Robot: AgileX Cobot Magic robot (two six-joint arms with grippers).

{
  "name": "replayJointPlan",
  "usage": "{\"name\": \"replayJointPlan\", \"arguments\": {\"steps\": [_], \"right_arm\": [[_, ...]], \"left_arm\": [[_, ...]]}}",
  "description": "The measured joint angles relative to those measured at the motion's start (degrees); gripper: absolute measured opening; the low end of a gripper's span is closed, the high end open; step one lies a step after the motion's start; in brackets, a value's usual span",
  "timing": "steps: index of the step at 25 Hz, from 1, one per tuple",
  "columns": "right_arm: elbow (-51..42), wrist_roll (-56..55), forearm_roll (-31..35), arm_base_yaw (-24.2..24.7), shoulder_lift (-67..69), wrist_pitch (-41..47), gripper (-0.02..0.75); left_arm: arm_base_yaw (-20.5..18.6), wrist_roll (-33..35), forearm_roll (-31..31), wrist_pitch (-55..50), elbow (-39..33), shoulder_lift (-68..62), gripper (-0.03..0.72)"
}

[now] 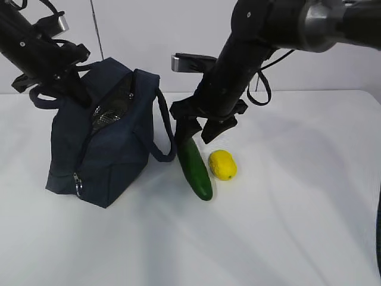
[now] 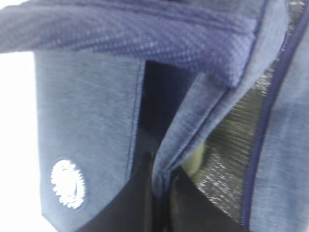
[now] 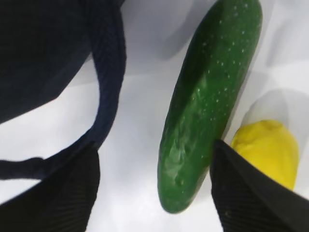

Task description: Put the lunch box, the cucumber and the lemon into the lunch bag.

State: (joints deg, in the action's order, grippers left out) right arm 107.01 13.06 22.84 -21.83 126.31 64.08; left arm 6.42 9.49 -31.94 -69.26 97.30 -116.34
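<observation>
We are at the step of picking up the cucumber (image 1: pixel 195 168), and we think it goes best if we grab it near the middle, so it does not tip when it goes up. Closest to us on the white worktop (image 1: pixel 286 226), the cucumber lies with the lemon (image 1: pixel 222 164) just beside it, so we should squeeze slowly and not bump the lemon away. Our right gripper (image 1: pixel 199 132) hangs over the far end of the cucumber with its jaws wide, one on each side, and it does not hold it yet. In the right wrist view one jaw sits between the cucumber and the lemon, very near both. To the left stands the lunch bag (image 1: pixel 104 149), open at the top. Our left gripper (image 2: pixel 161 208) is pinched tight on the edge of the bag's opening and keeps it open for us. We count one cucumber, one lemon and one lunch bag. We cannot see the lunch box for sure; a pale green bit shows inside the bag.
</observation>
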Motion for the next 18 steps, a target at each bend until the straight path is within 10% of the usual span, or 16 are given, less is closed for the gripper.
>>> {"name": "replayJointPlan", "arguments": {"steps": [18], "right_arm": [[0.2, -1.4, -1.9, 0.0, 3.6, -4.7, 0.523]], "left_arm": [[-2.9, -0.2, 3.7, 0.0, 0.0, 0.0, -0.001]]}}
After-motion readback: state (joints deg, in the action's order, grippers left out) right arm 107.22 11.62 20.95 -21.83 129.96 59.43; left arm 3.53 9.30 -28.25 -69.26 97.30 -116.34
